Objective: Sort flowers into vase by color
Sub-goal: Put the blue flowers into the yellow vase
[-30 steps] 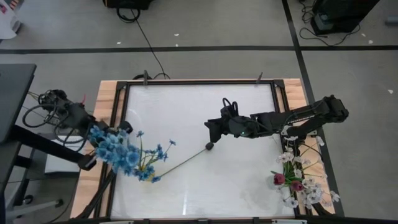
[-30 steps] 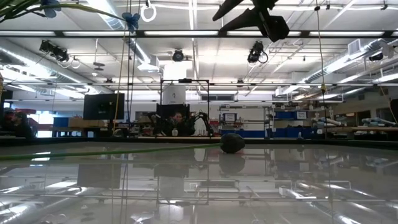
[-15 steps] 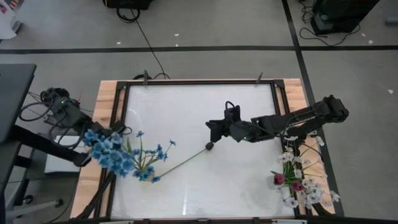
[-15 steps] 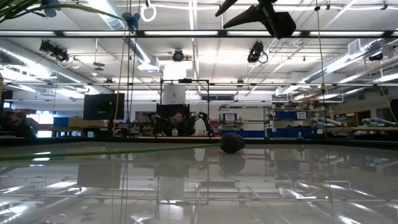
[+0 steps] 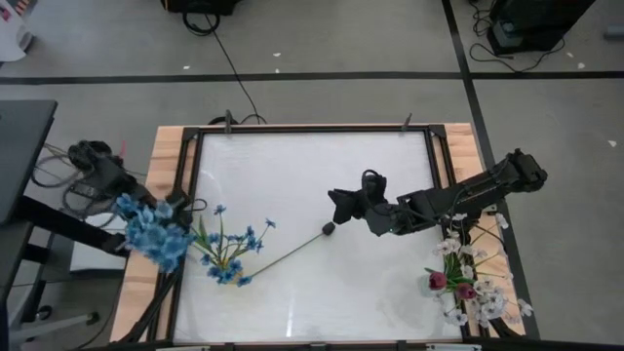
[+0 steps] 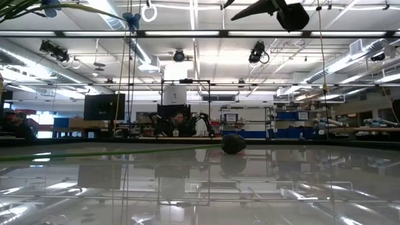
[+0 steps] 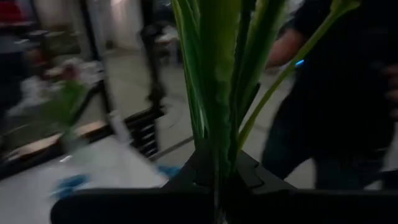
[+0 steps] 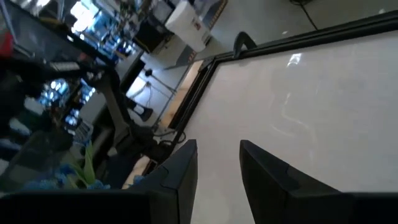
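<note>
Blue flowers bunched left; black-budded stem lies mid-table; white sprays right.

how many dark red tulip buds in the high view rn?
2. Both dark red tulip buds sit side by side in the white-blossom bunch off the table's right front corner: one, the other. White sprays crowd them, so more may be hidden.

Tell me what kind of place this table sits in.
Probably a robotics lab or workshop: long ceiling strip lights, benches with monitors behind the table, and cables across the floor.
</note>
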